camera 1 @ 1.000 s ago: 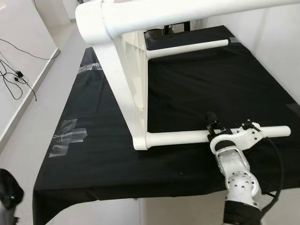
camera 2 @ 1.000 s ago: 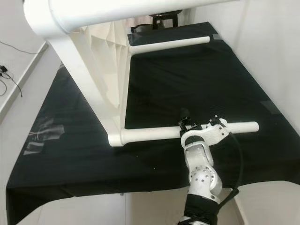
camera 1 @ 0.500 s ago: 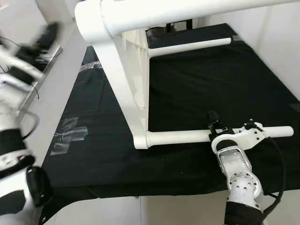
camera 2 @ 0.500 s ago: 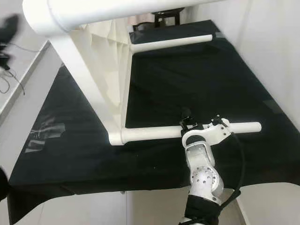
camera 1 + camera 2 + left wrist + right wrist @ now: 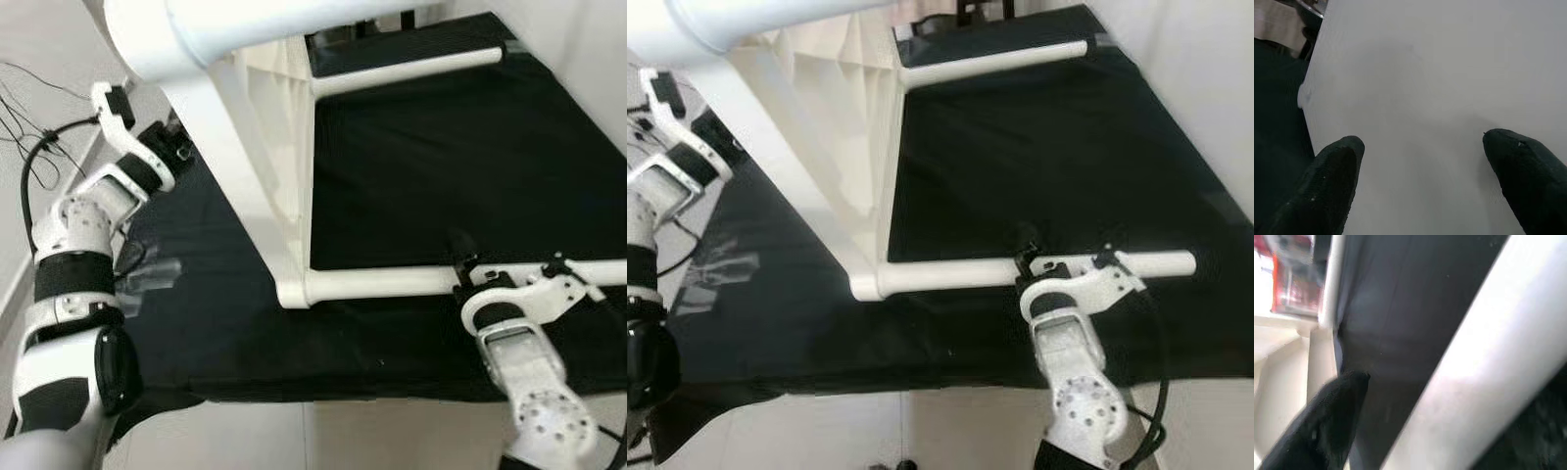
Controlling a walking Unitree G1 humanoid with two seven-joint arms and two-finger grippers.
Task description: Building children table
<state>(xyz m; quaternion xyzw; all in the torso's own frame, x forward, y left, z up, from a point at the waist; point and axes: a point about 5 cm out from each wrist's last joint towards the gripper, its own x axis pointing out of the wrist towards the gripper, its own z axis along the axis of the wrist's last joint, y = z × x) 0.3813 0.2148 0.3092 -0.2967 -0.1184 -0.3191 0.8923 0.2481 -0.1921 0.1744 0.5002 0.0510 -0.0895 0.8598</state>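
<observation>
At the frame's upper left, the left gripper (image 5: 168, 149) reaches toward the white tabletop (image 5: 1440, 98), fingers spread wide, holding nothing. The children's table (image 5: 265, 186) lies tipped on the black cloth (image 5: 441, 166). Lower right, the right gripper (image 5: 468, 274) is open around the near leg (image 5: 382, 284), likely steadying it

Left gripper (image 5: 171, 147) raised, fingers (image 5: 1332, 181) spread; right gripper (image 5: 460, 266) forward, low.

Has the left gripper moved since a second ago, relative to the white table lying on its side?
Yes. The left gripper has come down from outside the picture to the white table and its fingers now face the tabletop's flat surface.
</observation>
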